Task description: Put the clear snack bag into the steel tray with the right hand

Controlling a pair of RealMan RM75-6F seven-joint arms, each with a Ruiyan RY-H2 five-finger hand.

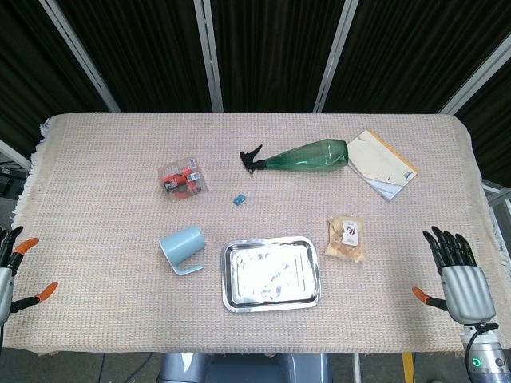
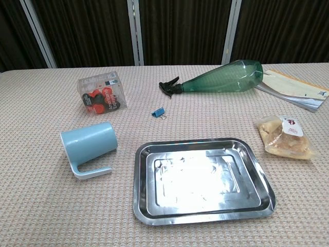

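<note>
Head view shows the right hand at the near right table edge, fingers spread, holding nothing. The left hand rests at the near left edge, also empty. The clear snack bag lies just right of the steel tray, untouched; reach, grasp and transfer all remain. A woven beige tablecloth covers the table; dark panels stand behind.

Blue mug on its side, green spray bottle, notebook, small blue clip, box of possibly red items
</note>
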